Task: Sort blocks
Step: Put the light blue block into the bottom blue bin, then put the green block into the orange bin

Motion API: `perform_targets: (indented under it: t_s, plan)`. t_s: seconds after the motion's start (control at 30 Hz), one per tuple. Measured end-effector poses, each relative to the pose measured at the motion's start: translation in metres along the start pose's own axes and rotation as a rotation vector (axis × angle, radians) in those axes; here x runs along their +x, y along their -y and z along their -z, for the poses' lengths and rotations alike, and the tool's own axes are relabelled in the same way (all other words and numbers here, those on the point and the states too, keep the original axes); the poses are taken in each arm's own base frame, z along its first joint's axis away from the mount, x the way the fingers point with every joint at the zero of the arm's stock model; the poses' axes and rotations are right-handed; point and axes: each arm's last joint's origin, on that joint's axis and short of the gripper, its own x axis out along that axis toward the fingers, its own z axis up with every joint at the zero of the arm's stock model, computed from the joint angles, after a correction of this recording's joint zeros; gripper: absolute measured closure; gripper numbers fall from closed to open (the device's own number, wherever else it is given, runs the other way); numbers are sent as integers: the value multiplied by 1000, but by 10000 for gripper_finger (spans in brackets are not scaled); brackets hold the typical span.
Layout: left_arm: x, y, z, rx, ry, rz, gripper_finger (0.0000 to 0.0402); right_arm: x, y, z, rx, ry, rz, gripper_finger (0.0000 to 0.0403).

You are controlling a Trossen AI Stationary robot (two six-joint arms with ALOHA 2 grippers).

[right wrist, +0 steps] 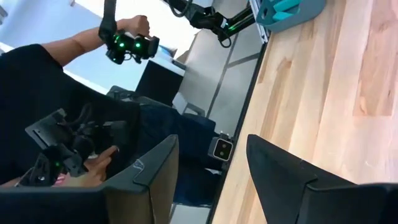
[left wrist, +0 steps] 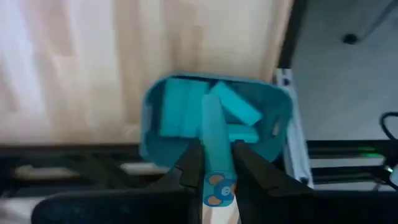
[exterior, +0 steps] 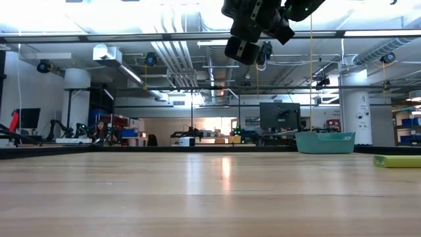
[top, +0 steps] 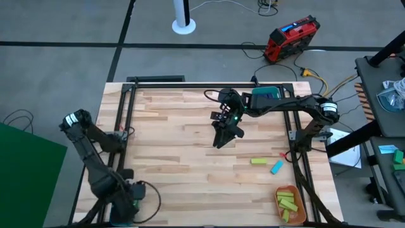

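My left gripper point(left wrist: 216, 177) is at the table's near left corner point(top: 130, 197), shut on a cyan block point(left wrist: 211, 134). It hangs above a teal bowl point(left wrist: 163, 115) that holds several cyan blocks; the arm hides this bowl in the high view. My right gripper point(right wrist: 208, 180) is open with nothing between its fingers, raised high over the table's middle point(top: 221, 140) point(exterior: 245, 47). A yellow-green block point(top: 257, 161) and a cyan block point(top: 276, 167) lie flat on the table's right part. An orange bowl point(top: 288, 201) at the near right holds several yellow-green blocks. My left gripper pinches the cyan block by its near end point(left wrist: 216, 163) between its two fingers. The block sticks out forward along the fingers, over the teal bowl's inside. The fingers come down at the bowl from above. Whether the block's free end touches the blocks in the bowl, I cannot tell.
A second teal bowl point(top: 266, 95) point(exterior: 325, 141) stands at the far right, partly under the right arm. Black frame rails point(top: 123, 126) run along the table's sides. A person point(right wrist: 68, 112) holding hand controllers sits beyond the table's edge.
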Motion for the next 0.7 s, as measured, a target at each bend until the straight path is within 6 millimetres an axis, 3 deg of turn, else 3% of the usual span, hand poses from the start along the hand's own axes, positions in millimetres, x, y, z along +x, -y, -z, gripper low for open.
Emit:
perform_targets:
  t_s: [0.27, 0.53, 0.7]
  plan:
    - [28, 2, 20, 32, -30, 20, 367, 0, 0, 0, 8, 2, 5, 229]
    - [42, -3, 27, 22, -98, -11, 258, 0, 2, -1, 7, 28, 63, 217]
    - [29, 1, 27, 34, -82, -5, 225, 0, 2, -1, 18, 38, 85, 218]
